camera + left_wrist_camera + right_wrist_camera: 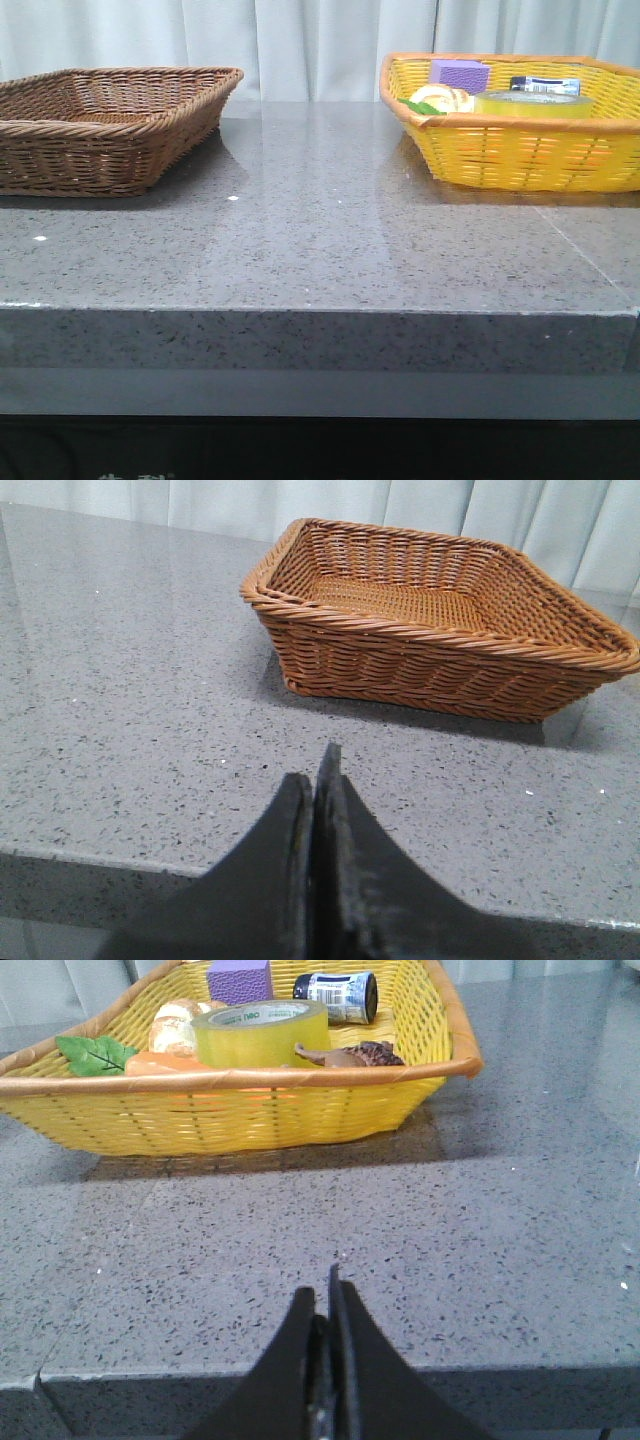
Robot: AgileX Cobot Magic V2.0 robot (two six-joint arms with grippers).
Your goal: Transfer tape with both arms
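Front view shows the tape [533,103] untouched in the yellow basket [520,150]; both pincers, right [328,1305] and left [318,780], pressed together, so the right must spread and reach.

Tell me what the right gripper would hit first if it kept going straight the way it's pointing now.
Probably the near wall of the yellow basket. The shut right gripper points across bare tabletop toward it, with the tape sitting inside behind that wall.

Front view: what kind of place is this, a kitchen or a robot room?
Probably a robot test room, not a kitchen: a bare speckled stone table, pale curtains behind it, and two baskets, brown and yellow, laid out for practice.
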